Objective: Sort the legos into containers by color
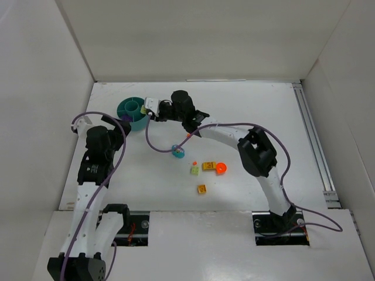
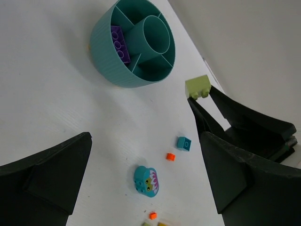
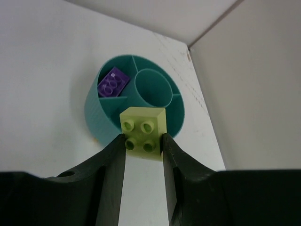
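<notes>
Snugly, right fingers [image 3: 109, 169] pinch brick [image 3: 143, 133] (lime).

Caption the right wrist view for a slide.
Right gripper holds a lime brick near the teal bowl, one compartment of which contains a purple brick.

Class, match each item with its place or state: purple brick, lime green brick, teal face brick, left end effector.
Items: 1 purple brick; 2 lime green brick; 3 teal face brick; 4 left end effector.
States: A open, holding nothing; B lying on the table; C in a compartment of the teal bowl; D gripped by the right end effector.
Pairs: 1-C; 2-D; 3-B; 4-A.
</notes>
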You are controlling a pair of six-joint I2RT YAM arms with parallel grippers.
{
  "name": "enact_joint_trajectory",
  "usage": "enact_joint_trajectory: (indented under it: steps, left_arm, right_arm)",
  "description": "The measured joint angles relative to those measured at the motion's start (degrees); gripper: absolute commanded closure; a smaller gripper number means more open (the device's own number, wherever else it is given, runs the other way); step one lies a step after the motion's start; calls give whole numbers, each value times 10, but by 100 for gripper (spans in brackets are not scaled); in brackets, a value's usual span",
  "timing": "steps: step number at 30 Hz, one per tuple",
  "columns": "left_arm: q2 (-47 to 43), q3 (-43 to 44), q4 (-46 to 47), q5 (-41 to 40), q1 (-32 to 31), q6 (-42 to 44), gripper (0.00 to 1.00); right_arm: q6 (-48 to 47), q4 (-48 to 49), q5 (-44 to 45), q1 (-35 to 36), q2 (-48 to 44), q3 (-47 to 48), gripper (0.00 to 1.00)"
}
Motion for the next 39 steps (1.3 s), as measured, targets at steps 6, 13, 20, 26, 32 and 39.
enact_joint_trajectory:
  steps: [6, 13, 20, 26, 32, 39]
  left_arm:
    - [-29, -20, 0, 1, -2, -21, 0]
    - [-36, -37, 2, 4, -3, -27, 0]
    - [-35, -37, 5, 5, -3, -27, 0]
    - [-35, -37, 5, 4, -3, -27, 0]
    - [-31, -37, 6, 4, -3, -27, 0]
    - [-31, -37, 6, 4, -3, -27, 0]
  right_arm:
    - [23, 36, -16, 0, 71, 82, 78]
    - [63, 70, -14, 0, 137, 151, 75]
    - [90, 90, -10, 0, 178, 184, 74]
    - [103, 98, -8, 0, 193, 181, 70]
    - [113, 121, -5, 0, 193, 170, 58]
    - [124, 131, -3, 0, 193, 169, 42]
